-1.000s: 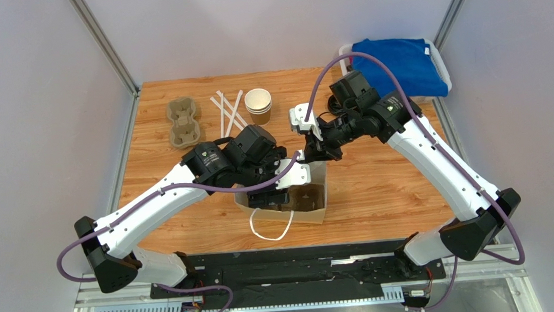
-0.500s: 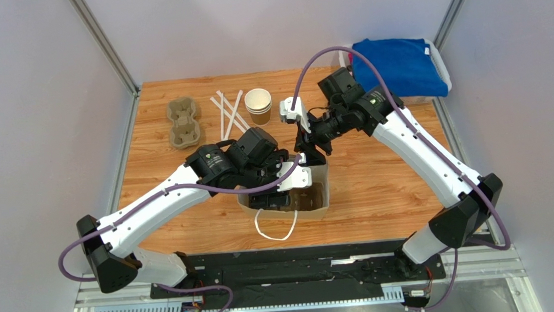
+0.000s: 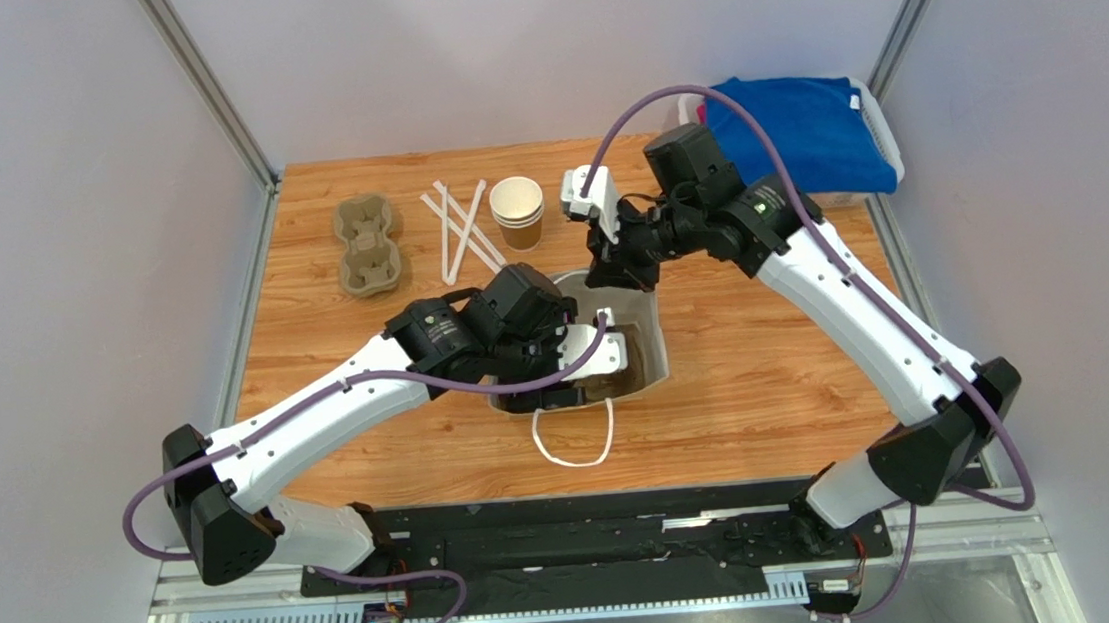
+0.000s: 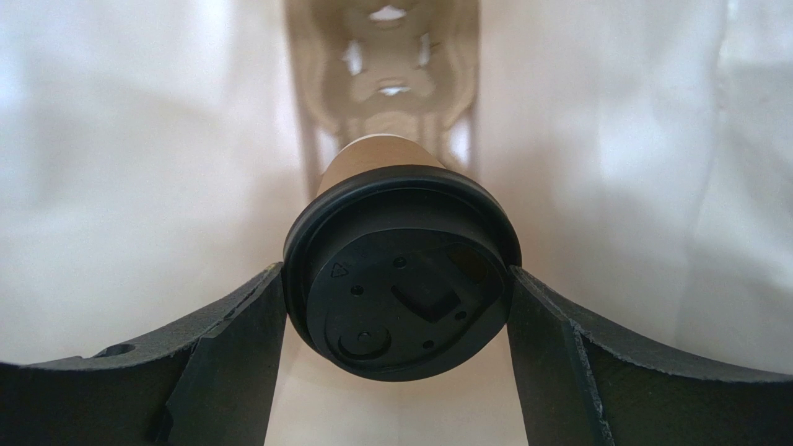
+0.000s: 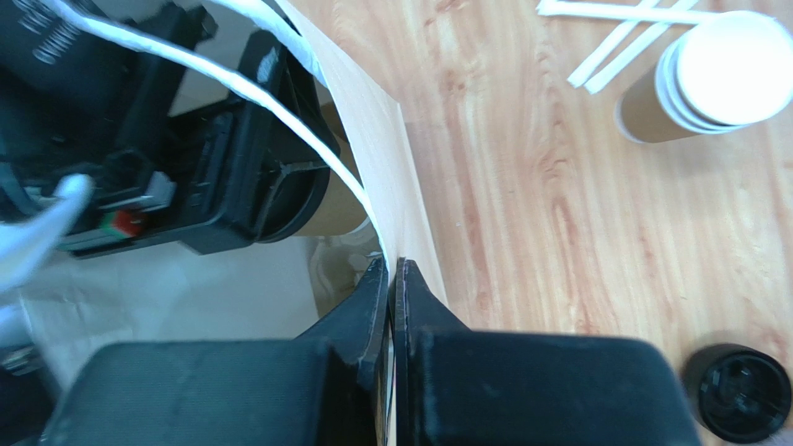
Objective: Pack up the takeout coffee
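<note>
Wooden table: left gripper clamps takeout coffee by stiff lid rim, wall likely crushable; right gripper pinches paper bag edge

The brown kraft-paper takeout coffee wears a matt black plastic lid, inside a smooth pale paper bag on a wood-grain worktop.

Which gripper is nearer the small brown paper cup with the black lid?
Left. The left gripper clasps the lidded brown paper cup inside the paper bag; the right gripper pinches the bag's rim.
</note>
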Motion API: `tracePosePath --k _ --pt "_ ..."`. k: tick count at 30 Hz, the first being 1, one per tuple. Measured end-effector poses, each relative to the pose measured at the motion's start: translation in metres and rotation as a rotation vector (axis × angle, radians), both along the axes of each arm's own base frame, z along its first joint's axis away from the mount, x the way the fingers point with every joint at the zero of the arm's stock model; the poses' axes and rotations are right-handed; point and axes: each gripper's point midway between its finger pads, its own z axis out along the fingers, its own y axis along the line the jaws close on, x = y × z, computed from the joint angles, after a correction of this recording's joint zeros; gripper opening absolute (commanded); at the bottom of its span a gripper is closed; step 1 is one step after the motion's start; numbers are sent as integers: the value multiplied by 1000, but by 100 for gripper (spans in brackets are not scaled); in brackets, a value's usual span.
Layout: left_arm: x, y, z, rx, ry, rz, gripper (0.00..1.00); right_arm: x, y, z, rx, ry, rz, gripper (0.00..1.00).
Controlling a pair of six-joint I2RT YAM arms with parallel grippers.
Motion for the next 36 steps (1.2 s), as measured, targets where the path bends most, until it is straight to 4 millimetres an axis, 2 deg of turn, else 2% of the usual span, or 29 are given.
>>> tracePosePath --k 4,8,12,16,21,28,33,36 --pt "7 -1 -5 -4 -29 20 31 -15 -4 12 32 -68 -15 0" --pt "9 3 -16 9 -63 38 31 -43 -9 -4 27 -114 -26 0" --pt "3 9 -28 26 -89 41 31 -53 -10 -16 20 -167 -55 0" --pt "3 16 -33 18 -132 51 31 -61 -6 -16 43 -251 -81 0" --pt "3 17 -31 -8 -178 52 31 -59 -5 -12 49 -326 -141 0" --pt "12 12 -33 -36 -237 66 31 -35 -9 4 63 -434 -255 0" --pt "14 17 -52 -17 -256 67 31 -37 -8 -9 42 -437 -252 0" --pt "16 20 -57 -7 -270 79 31 -41 -5 -12 43 -434 -239 0"
